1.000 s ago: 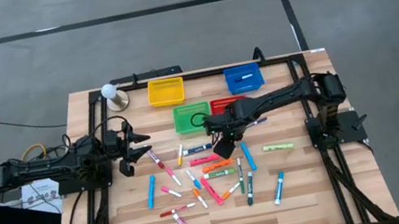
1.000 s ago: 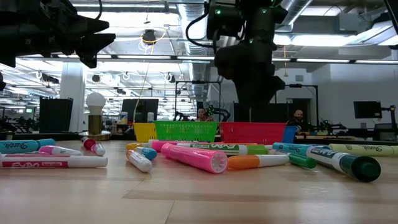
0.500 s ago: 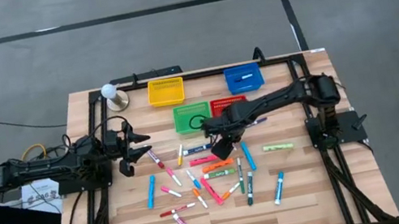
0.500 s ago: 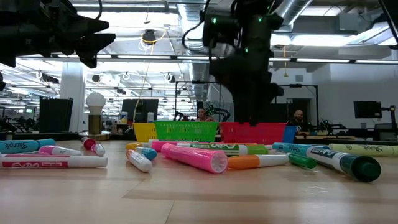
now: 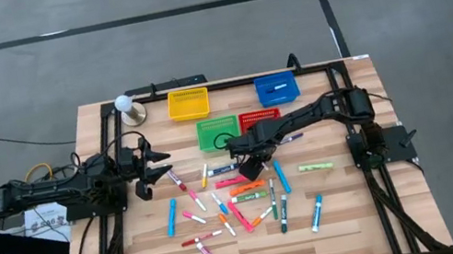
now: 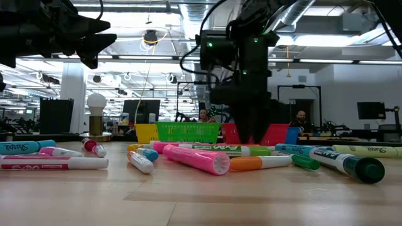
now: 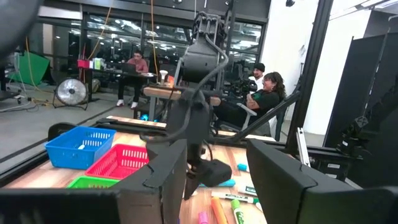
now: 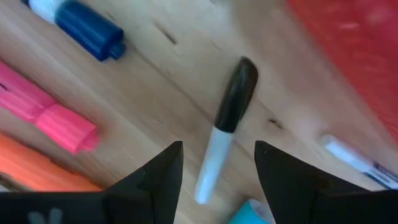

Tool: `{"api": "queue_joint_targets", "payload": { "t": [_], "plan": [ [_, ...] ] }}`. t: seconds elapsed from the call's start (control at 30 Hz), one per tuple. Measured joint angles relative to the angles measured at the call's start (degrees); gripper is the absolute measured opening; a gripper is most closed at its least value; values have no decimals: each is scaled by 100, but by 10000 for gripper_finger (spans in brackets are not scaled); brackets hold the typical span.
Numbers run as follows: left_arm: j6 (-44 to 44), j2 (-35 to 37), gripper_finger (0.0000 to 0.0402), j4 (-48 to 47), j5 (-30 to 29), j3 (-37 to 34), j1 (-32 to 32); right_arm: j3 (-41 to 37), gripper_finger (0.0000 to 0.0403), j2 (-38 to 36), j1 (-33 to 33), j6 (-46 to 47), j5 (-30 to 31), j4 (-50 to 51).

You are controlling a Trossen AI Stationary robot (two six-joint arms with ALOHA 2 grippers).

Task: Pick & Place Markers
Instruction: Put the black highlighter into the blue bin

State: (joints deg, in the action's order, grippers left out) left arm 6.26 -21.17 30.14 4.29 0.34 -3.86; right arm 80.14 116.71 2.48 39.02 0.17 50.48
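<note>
we see the right gripper [image 5: 251, 167] reached out low over the middle of the table [image 5: 365, 224], just in front of the red basket [image 5: 259, 119], its fingers [image 8: 155, 180] spread apart with nothing between them. in the right wrist view a white marker with a black cap [image 8: 225, 127] lies on the wood straight ahead of the gap between the fingertips, not touched. beside it, off the one finger, lie a pink marker [image 8: 43, 115], a dark blue cap [image 8: 87, 32] and an orange marker [image 8: 37, 168]; off the other finger a white marker [image 8: 351, 158] lies near the red basket's edge

the rest of the markers [image 5: 231, 203] are scattered flat on the table around and past the fingers, toward the near edge; one more marker [image 5: 276, 89] lies inside the blue basket [image 5: 277, 88]. the green basket [image 5: 217, 133] and yellow basket [image 5: 188, 104] stand at the far side

the left gripper [image 5: 146, 171] hangs at the left side of the table, well apart from the pile, fingers [image 7: 165, 180] parted and holding nothing. in its wrist view we see people sitting in the room beyond
</note>
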Motion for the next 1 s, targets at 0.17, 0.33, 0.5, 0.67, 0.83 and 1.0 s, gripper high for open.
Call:
{"api": "queue_joint_targets", "payload": {
  "t": [0.17, 0.33, 0.5, 0.67, 0.83, 1.0],
  "plan": [
    [0, -19, 167, 15, 3, 0, 0, 42, 174, 212, -12, 0, -143, -58],
    [-2, -122, 167, 38, 2, 0, 0, 28, 151, 217, -18, 48, -129, -80],
    [-2, -146, 167, 40, 2, 0, 2, 20, 115, 181, -9, 150, -107, -92],
    [-2, -146, 167, 73, 2, 0, 2, 15, 79, 183, -11, 155, -155, -96],
    [-2, -146, 167, 78, 2, 0, 2, 139, 48, 211, -15, 152, -183, 25],
    [-2, -146, 167, 81, 2, 0, 2, 538, 26, 239, -22, -25, -214, 317]
  ]
}}
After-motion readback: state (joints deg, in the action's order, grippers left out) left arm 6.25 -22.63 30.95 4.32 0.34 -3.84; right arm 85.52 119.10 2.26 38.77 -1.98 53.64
